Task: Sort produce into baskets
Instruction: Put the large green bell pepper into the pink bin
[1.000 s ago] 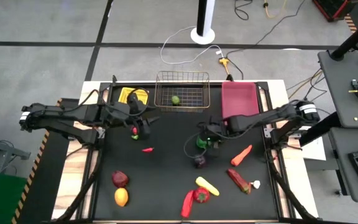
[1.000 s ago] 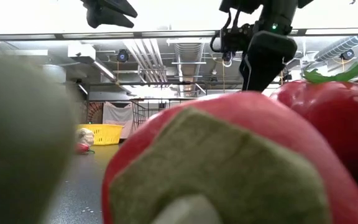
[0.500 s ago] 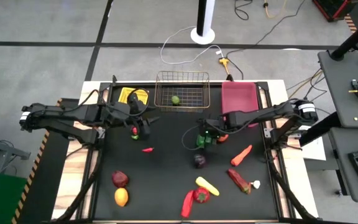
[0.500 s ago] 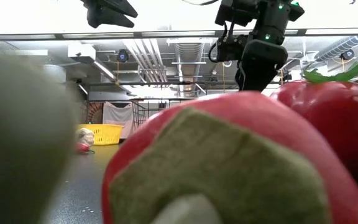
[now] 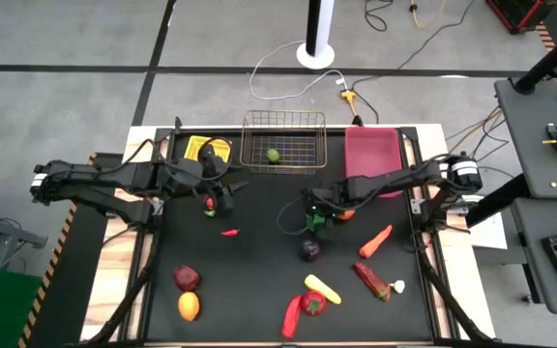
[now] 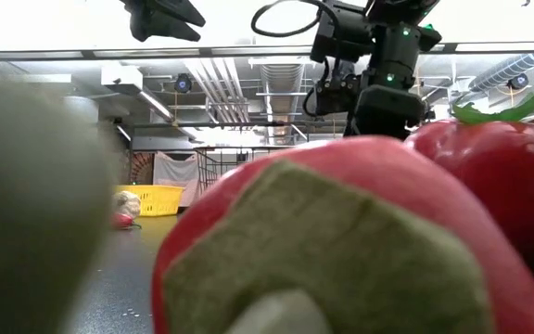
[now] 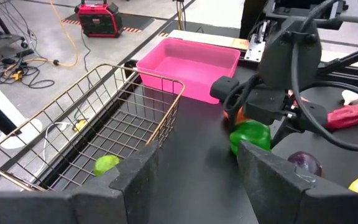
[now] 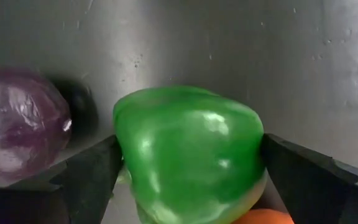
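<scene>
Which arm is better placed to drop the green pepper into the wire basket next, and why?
The right arm. Its end effector is shut on the green pepper, just in front of the wire basket. The left end effector is open and holds nothing, near the yellow tray.

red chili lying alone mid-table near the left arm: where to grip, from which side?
Judging from the high view, take the red chili across its thin middle, coming straight down from above. It lies flat on the black table, long axis roughly left-right, so set the fingers on its near and far sides. Nothing touches it. The left tool is closest; the right tool already holds the green bell pepper.
</scene>
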`<state>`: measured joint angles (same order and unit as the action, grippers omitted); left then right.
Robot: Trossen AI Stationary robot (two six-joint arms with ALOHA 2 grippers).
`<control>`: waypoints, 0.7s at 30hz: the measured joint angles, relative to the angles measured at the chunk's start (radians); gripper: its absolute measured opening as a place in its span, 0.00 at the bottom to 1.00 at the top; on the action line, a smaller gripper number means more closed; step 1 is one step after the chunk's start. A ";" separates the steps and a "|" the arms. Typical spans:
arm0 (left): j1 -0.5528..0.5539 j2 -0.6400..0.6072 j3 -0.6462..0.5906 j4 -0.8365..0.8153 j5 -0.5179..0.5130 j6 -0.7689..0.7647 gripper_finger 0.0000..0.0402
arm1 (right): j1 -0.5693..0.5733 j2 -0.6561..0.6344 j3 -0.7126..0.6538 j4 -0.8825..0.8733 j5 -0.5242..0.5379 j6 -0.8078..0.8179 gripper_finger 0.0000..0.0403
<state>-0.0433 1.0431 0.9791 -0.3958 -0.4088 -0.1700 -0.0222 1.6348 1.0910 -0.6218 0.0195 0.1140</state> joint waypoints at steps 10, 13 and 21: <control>0.000 0.000 0.000 0.002 0.000 0.001 0.50 | -0.026 0.001 0.000 0.011 -0.053 -0.018 0.83; 0.000 0.000 0.000 0.002 0.000 0.001 0.50 | -0.025 -0.003 0.000 0.011 -0.050 -0.021 0.79; 0.000 0.000 0.000 0.002 0.000 0.001 0.50 | -0.024 -0.057 -0.006 0.005 -0.057 -0.018 0.75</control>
<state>-0.0433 1.0435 0.9791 -0.3943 -0.4088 -0.1688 -0.0463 1.5776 1.0855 -0.6165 -0.0380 0.0964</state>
